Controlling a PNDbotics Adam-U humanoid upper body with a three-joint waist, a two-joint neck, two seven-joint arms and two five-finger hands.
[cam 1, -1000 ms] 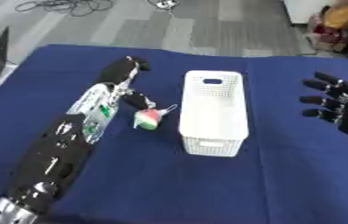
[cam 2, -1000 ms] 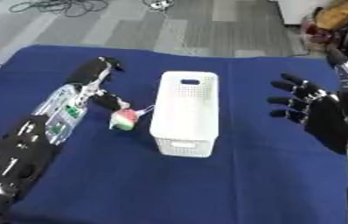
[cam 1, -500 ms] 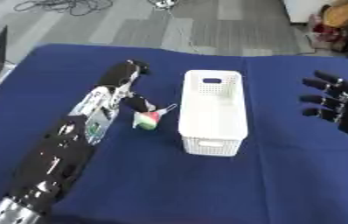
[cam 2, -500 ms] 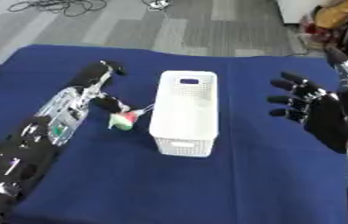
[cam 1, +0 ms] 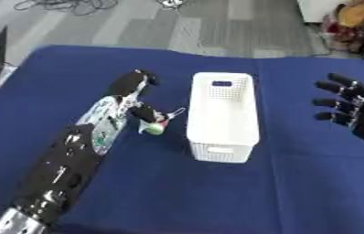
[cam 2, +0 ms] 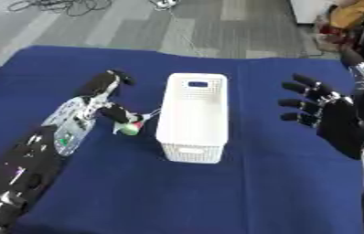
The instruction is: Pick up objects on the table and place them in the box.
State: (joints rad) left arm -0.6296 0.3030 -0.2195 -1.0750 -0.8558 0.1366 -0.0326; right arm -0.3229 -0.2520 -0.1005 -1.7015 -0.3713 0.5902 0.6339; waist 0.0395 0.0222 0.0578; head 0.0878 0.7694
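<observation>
— While the left hand point(cam 1: 134, 98) pinches the toy point(cam 1: 154, 126) in curled fingers just left of the box point(cam 1: 223, 116), how will it handle?
— Light, probably soft; hold its round body. The box looks empty. The right hand point(cam 2: 331, 119) hovers, fingers spread wide, over the blue worktop point(cam 1: 297, 192).

**Both arms in view, left reaching, right idle**

My left arm point(cam 1: 73, 160) runs in from the lower left corner, stretched diagonally up and to the right, black with silver joints; my left hand point(cam 2: 108, 98) lies at its far end with the fingers curled inward and downward; my right hand point(cam 2: 329, 116) stands at the right edge, palm turned toward the middle, fingers point(cam 1: 339, 95) spread and straight; the right forearm drops away toward the lower right corner.
</observation>
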